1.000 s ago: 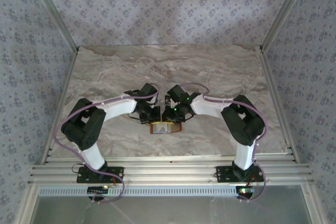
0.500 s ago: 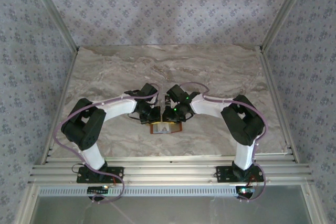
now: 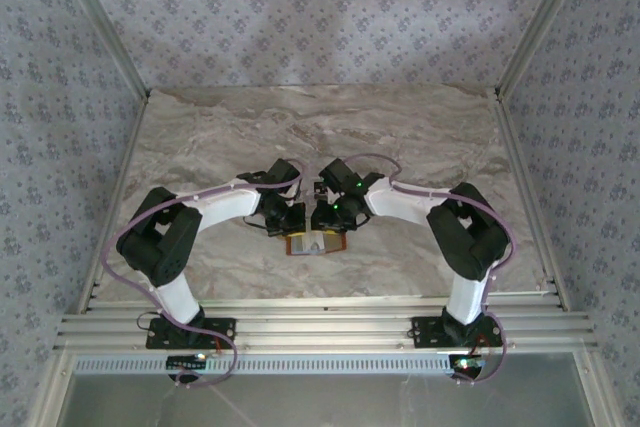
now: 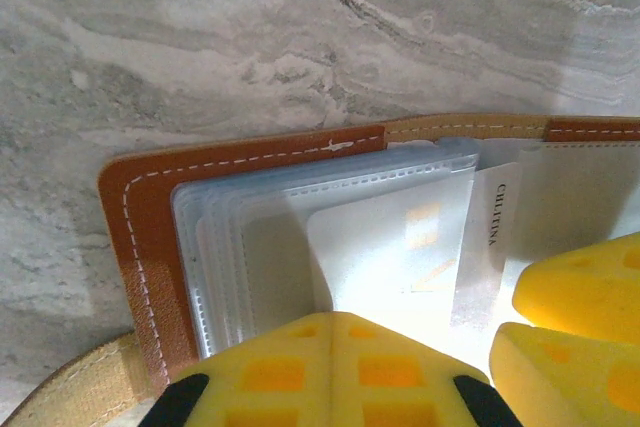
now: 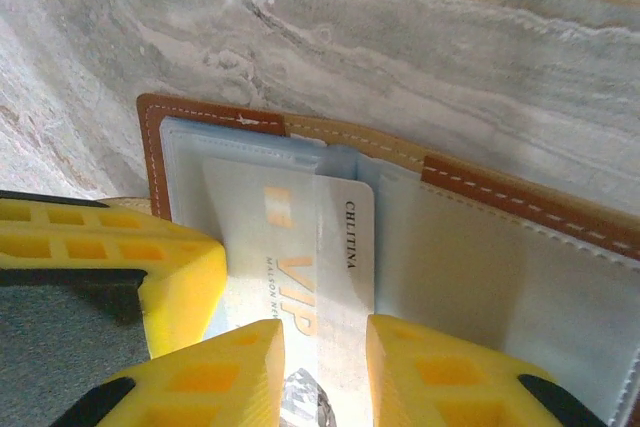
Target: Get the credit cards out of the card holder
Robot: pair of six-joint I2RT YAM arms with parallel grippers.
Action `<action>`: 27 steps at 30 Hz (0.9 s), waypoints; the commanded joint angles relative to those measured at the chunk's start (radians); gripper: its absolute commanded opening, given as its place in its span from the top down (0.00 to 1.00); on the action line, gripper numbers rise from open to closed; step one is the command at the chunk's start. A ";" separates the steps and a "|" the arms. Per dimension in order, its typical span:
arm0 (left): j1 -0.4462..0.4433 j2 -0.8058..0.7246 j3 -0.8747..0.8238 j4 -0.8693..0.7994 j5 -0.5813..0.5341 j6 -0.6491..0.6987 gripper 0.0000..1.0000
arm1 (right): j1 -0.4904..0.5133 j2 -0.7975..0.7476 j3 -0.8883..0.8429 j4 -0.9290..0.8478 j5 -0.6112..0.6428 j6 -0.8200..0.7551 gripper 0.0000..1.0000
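**Both pairs of fingers down on the open card holder**

The left fingers (image 4: 270, 377) are pressed together with no gap between them. Their tips rest on the stack of clear sleeves (image 4: 225, 237) in the left half of the card holder (image 4: 140, 207). The right fingers (image 5: 450, 377) stand apart with a modest gap, set down over the middle of the holder just beside the left pair. A white strip lettered CHLITINA (image 5: 345, 247) runs up through that gap; whether either fingertip pinches it cannot be told.

The card holder lies open and flat on the marble tabletop (image 4: 300, 27), between the two wrists in the top view. Its brown stitched rim frames a grey-blue inner face on the right half. The credit cards (image 5: 250, 237) sit in the sleeves. The clearest is a pale one printed VIP with orange marks, partly covered by one of the right fingers.
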 commanded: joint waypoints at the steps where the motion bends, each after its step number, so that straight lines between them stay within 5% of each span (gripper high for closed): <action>1: -0.005 0.007 0.011 -0.049 -0.027 0.017 0.95 | -0.017 -0.018 0.001 -0.019 -0.026 -0.013 0.71; 27: -0.006 0.081 -0.017 -0.059 -0.069 0.033 0.95 | -0.084 0.072 -0.087 0.159 -0.244 -0.074 0.77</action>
